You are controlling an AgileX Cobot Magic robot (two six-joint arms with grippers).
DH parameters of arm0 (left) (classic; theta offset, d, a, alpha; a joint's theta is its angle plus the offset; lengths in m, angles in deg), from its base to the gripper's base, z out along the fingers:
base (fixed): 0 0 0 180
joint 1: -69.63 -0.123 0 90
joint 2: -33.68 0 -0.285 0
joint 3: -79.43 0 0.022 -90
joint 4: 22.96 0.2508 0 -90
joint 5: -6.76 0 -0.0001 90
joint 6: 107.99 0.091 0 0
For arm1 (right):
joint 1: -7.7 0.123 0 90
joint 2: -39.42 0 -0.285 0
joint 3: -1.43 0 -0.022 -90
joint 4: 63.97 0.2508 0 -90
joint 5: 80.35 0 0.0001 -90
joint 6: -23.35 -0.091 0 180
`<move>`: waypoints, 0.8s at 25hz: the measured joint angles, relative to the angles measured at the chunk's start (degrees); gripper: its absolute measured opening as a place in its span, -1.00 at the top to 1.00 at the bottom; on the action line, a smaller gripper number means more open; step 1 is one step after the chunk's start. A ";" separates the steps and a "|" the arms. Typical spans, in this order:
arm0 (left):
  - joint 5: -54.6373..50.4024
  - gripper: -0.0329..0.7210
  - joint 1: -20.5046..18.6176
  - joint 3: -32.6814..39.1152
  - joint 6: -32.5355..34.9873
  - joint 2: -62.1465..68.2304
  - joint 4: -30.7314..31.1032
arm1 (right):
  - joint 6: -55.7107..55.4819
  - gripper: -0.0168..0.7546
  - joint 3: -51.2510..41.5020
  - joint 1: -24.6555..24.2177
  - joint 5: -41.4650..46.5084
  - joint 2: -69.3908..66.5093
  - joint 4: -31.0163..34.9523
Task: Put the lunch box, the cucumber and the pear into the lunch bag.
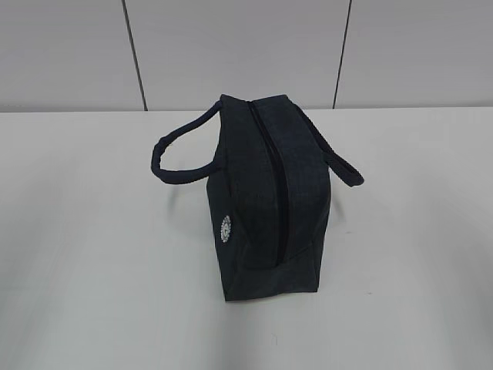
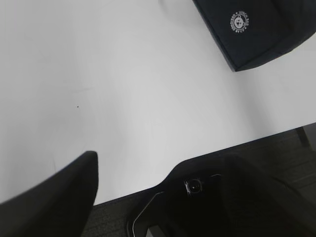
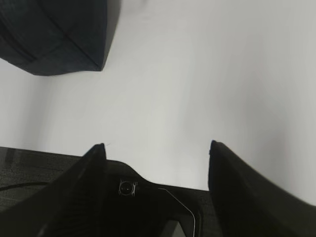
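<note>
Lunch bag (image 1: 266, 200): stands mid-table, zipper (image 1: 271, 185) running along the top and closed; contents hidden.
Logo (image 1: 226, 228): small round white patch on the bag's left side, text unreadable.
Handles: 2 loops, left handle (image 1: 173, 154) and right handle (image 1: 335, 158), splayed outward.
Left gripper (image 2: 148, 173): both fingers visible, spread wide; bag corner (image 2: 256, 29) far ahead, apart.
Right gripper (image 3: 155, 158): fingers spread wide, holding nothing; bag (image 3: 54, 34) ahead-left, apart.
Table (image 1: 92, 293): white.
</note>
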 joint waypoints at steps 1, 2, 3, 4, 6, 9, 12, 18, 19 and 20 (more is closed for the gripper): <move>0.00 -0.46 0.00 1.23 0.00 -2.30 0.45 | -0.24 -0.28 -0.79 0.00 0.67 1.57 -0.10; -0.06 -0.45 0.00 2.18 -0.02 -4.05 0.91 | -0.47 -0.28 -1.41 0.00 1.11 3.47 -0.10; -0.12 -0.44 0.00 3.19 -0.02 -5.92 1.17 | -0.57 -0.28 -1.78 0.00 1.79 5.38 -0.10; -0.13 -0.42 0.00 4.07 -0.07 -7.54 1.59 | -0.70 -0.28 -2.24 0.00 2.50 6.94 -0.23; -0.25 -0.37 0.00 5.39 -0.08 -9.87 2.41 | -1.45 -0.28 -3.11 0.00 3.64 10.78 -1.25; -0.30 -0.35 0.11 7.38 -0.73 -12.14 4.13 | -3.16 -0.28 -3.78 0.00 4.13 16.03 -4.72; -0.32 -0.35 0.11 9.50 -3.03 -13.84 5.91 | -4.72 -0.28 -3.76 0.00 4.38 20.09 -9.32; 1.87 -0.35 0.11 15.28 -4.73 -14.75 7.55 | -5.44 -0.28 -4.86 0.00 4.58 21.82 -14.01; 2.68 -0.35 0.11 16.25 -4.73 -14.82 7.68 | -5.56 -0.28 -5.33 0.00 4.58 21.82 -14.02; 3.65 -0.35 0.11 17.00 -4.73 -14.86 7.74 | -5.56 -0.28 -5.99 0.00 4.58 21.82 -14.09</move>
